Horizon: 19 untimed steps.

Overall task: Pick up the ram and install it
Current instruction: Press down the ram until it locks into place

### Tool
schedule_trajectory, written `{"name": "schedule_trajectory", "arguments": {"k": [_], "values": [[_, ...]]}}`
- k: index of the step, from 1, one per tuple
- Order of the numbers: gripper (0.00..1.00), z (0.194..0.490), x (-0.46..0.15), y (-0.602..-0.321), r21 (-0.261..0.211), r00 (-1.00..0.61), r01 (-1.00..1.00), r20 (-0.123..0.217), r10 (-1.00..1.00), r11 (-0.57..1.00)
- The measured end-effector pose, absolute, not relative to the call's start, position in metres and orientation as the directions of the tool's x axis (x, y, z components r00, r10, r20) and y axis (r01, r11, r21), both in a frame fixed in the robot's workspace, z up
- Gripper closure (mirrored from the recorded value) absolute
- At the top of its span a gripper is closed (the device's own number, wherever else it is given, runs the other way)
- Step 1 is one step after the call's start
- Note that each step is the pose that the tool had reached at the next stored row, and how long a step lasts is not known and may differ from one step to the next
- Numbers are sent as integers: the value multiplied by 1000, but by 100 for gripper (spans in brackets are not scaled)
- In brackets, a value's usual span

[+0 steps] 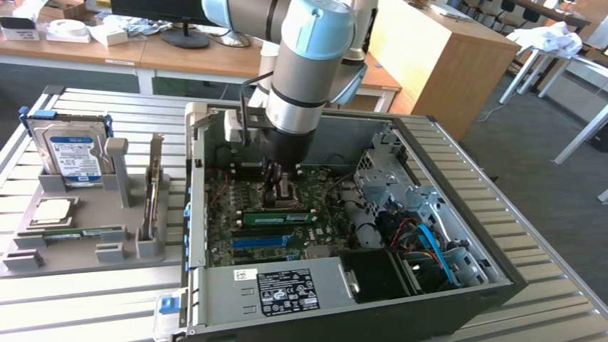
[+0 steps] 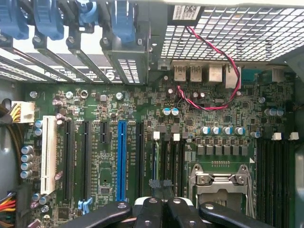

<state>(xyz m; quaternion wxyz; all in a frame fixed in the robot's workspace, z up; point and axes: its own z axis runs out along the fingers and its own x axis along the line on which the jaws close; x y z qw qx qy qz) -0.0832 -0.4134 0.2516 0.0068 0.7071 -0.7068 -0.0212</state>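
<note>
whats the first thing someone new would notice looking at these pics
The big silver and light-blue robot arm plunging into the open computer case on the slatted table, its gripper shut low over the green motherboard. Next, the bright blue slot standing out on that board in the wrist view. On the exterior view's left, a grey holder carries a hard drive.

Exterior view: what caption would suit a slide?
Grey-and-blue robot arm reaches its gripper into an open black computer case, above the green motherboard.
</note>
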Motion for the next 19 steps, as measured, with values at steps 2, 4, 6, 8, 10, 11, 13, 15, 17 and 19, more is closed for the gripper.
{"name": "schedule_trajectory", "arguments": {"k": [2, 4, 6, 8, 10, 11, 13, 15, 17, 19], "values": [[90, 252, -83, -413, 39, 0, -999, -20, -1000, -1], [90, 251, -83, -413, 40, 0, -999, -20, -1000, -1], [90, 250, -83, -413, 39, 0, -999, -20, -1000, -1], [90, 248, -83, -413, 40, 0, -999, -20, -1000, -1], [90, 247, -83, -413, 40, 0, -999, -20, -1000, -1], [90, 246, -83, -413, 40, 0, -999, -20, -1000, -1], [90, 245, -83, -413, 40, 0, -999, -20, -1000, -1], [90, 243, -83, -413, 40, 0, -999, -20, -1000, -1], [90, 242, -83, -413, 40, 0, -999, -20, -1000, -1], [90, 241, -83, -413, 40, 0, -999, -20, -1000, -1]]}}
